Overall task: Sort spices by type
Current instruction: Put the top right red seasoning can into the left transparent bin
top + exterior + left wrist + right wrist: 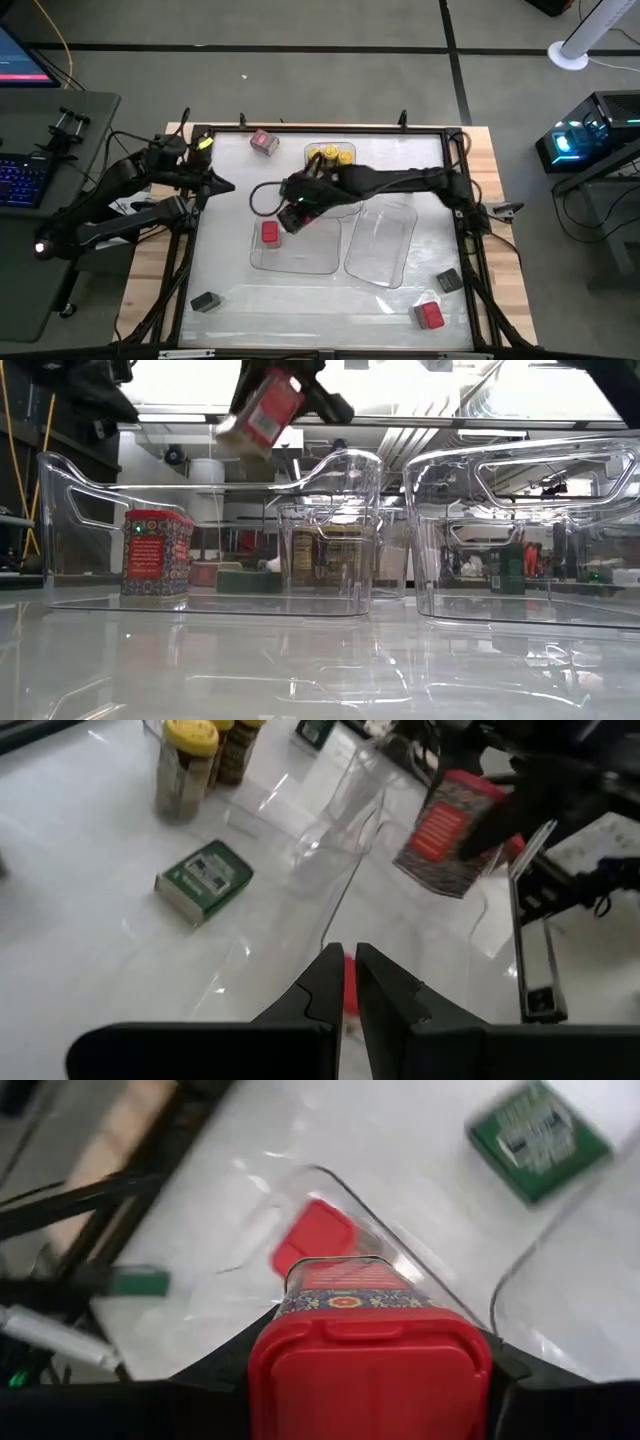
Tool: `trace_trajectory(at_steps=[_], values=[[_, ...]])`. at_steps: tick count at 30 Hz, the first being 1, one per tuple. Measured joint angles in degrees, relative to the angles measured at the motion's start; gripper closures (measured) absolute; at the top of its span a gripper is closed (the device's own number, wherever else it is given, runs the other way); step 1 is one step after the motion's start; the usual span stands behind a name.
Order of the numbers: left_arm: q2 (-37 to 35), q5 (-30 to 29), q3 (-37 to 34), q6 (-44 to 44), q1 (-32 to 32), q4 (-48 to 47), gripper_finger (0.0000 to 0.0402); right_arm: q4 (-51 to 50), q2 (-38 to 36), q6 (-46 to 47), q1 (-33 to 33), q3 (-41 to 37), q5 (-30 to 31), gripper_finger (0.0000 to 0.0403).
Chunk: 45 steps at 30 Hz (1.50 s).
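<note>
Grey floor [330, 30] w/ dark seam lines around the wood-edged table [497, 200]. Desk [40, 200] on 1 side w/ a lit keyboard [22, 182] & a monitor [25, 62] corner glowing blue/pink. Opposite side: a PC case [585, 135] w/ teal lights, cables on the floor. White fan base [572, 55] at a far corner. Low view: cluttered shelves [250, 545] behind, bright overhead light.

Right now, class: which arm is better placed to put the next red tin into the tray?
The right. Its gripper already holds a red tin above the left tray, where another red tin stands. The left gripper waits, shut, at the table's edge.
</note>
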Motion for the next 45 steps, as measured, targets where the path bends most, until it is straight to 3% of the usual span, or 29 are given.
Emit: trace_trajectory(at_steps=[5,13,18,23,32,40,45], values=[[-1.63,-0.81,0.0,4.23,0.02,-3.71,0.0382,-5.23,7.12,9.44,0.04,5.16,-2.07,0.0209],[-4.38,-2.65,-0.1,6.65,-0.01,-10.91,0.0383,-3.91,12.69,17.92,0.23,5.73,-5.15,0.0209],[-8.61,-4.17,-5.9,3.13,-0.02,-13.56,0.0383,-3.14,13.3,22.53,0.23,5.73,-2.98,0.0209],[-13.85,-3.44,-11.99,-3.25,-0.25,-11.24,0.0383,-2.52,13.41,24.22,0.63,5.71,-2.61,0.0209],[-15.63,-4.26,-12.28,-4.88,-0.76,-10.19,0.0383,1.44,15.89,23.84,1.19,5.69,-6.7,0.0209],[-15.6,-4.46,-12.28,-4.96,-0.76,-10.16,0.0383,7.12,16.25,24.82,1.49,5.64,-4.27,0.0209],[-15.6,-4.45,-12.28,-4.94,-0.76,-10.16,0.0383,4.0,16.25,24.23,1.38,5.64,-4.23,0.0209]])
